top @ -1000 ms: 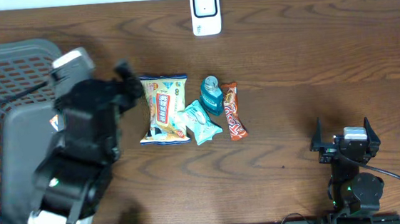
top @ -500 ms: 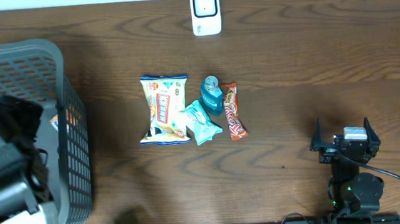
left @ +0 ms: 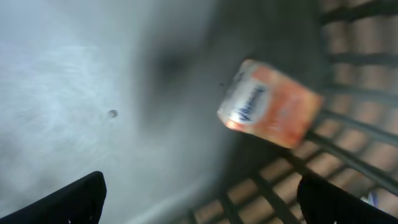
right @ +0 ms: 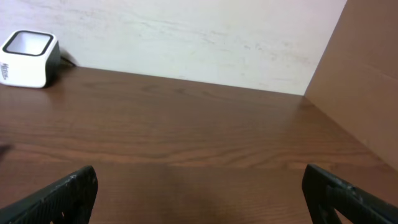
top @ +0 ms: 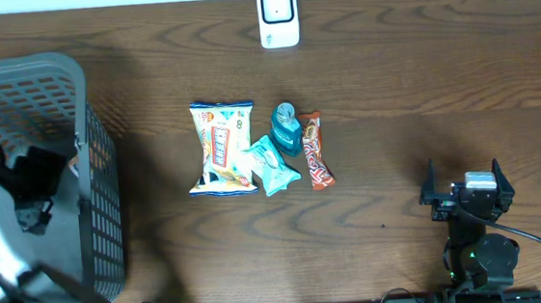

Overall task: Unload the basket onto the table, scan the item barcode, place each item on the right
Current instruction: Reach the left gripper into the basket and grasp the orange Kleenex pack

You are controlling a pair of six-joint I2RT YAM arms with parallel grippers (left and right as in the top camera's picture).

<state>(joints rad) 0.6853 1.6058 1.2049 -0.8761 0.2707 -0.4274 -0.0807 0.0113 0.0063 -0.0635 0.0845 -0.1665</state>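
Wooden surface (top: 391, 84): the left tool (left: 208, 205) is held released over an orange packet (left: 270, 102) in the left-edge basket (top: 23, 74); snacks (top: 222, 146) are lined mid-surface, likely awaiting the far-edge scanner (top: 278, 15); the right tool (right: 199, 199) is parked released.

Overhead: straight down on the whole table (top: 391, 84). Left wrist: close and blurred, looking into the basket (left: 348, 158), which overhead also shows. Right wrist: low across the table toward the scanner (right: 28, 59), shared with overhead.
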